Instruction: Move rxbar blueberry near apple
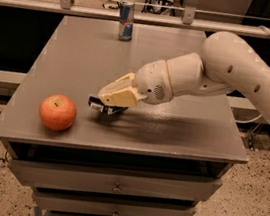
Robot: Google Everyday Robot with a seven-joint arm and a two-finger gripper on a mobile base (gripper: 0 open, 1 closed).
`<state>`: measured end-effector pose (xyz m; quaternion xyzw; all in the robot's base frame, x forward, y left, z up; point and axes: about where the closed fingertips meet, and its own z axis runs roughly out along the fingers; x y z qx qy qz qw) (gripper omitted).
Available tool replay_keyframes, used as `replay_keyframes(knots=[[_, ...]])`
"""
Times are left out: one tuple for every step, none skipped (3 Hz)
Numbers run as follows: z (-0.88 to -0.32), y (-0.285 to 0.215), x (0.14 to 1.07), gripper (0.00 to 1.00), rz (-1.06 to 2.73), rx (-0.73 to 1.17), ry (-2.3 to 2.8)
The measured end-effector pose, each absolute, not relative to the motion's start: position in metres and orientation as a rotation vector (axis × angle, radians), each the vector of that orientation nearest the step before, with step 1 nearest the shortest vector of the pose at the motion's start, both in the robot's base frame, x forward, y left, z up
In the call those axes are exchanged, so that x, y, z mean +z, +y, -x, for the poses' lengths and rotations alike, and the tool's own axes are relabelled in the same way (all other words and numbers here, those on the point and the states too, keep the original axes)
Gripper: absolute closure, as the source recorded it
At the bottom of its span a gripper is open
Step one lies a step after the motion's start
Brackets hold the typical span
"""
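Clamping the rxbar blueberry (95, 105), gripper (106, 103) hangs low over table (82, 51); apple (57, 112) near, apart.

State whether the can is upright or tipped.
Upright: the can stands on its base at the table's far edge. The pincer, holding the bar, is beside the apple.

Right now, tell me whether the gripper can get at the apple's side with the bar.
Probably yes. The gripper, shut on the rxbar blueberry, hangs low over the table close beside the apple; nothing stands between them. The can stands at the far edge, out of the way.
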<state>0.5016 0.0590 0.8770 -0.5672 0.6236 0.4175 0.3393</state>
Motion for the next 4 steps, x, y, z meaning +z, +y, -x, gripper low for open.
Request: replay_keyframes(knots=[[-0.490,0.075,0.870,1.00,1.516,1.118,1.613],[-0.488,0.079,0.866,0.87,1.539,1.116,1.620],[-0.492,0.073,0.863,0.64,1.545,1.074,1.638],[-0.511,0.048,0.866,0.41,1.534,0.964,1.668]])
